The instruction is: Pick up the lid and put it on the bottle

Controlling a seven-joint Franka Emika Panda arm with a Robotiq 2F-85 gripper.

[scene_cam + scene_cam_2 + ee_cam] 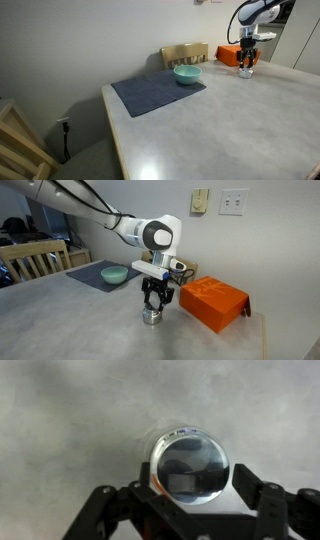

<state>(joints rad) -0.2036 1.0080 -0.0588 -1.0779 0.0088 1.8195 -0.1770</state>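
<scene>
The gripper (152, 306) is hovering directly over the bottle (151, 317) beside the orange box (214, 302), jaws standing apart either side of its round top, where the lid is seemingly sitting, though I cannot tell.

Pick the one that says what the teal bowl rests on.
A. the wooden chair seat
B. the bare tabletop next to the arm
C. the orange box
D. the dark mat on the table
D: in both exterior views the teal bowl sits on the dark mat, away from the orange box.
</scene>
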